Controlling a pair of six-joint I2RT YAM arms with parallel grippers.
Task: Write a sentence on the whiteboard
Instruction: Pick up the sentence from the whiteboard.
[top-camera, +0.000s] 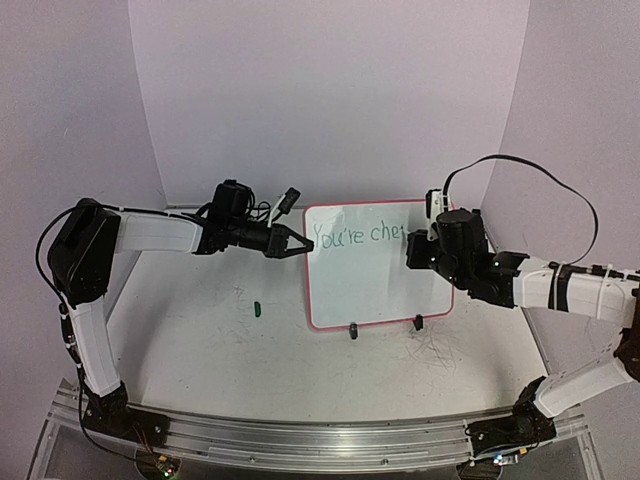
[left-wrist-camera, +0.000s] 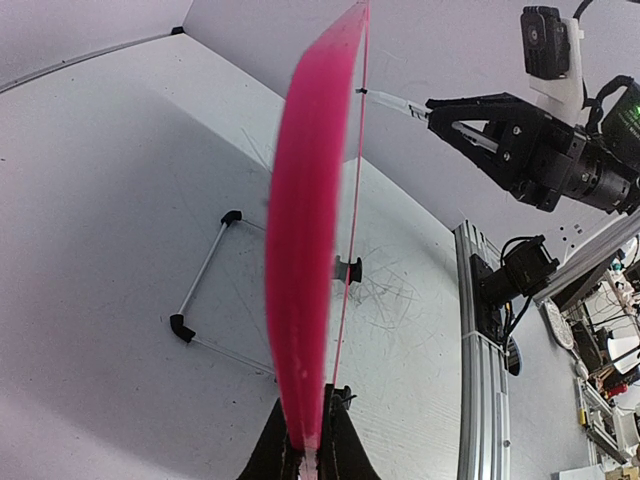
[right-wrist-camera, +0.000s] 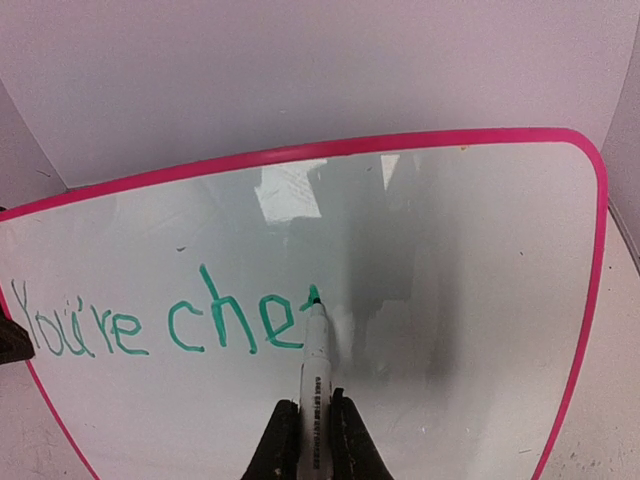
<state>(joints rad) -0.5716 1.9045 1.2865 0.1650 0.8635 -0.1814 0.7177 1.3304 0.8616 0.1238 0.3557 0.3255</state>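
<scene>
One marker (right-wrist-camera: 313, 370), one whiteboard (top-camera: 375, 285), possibly one cap (top-camera: 257, 308)

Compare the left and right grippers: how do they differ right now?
The left gripper clamps the pink edge of the whiteboard; the right gripper clamps a marker. The left gripper meets the board edge-on from its side; the right gripper faces the board's front, with the marker tip touching the end of the green writing, after "che". Shared: both are shut on something at the board.

Scuffed table (top-camera: 200, 345): whiteboard (top-camera: 370, 285) standing, green cap (top-camera: 257, 308) lying
</scene>
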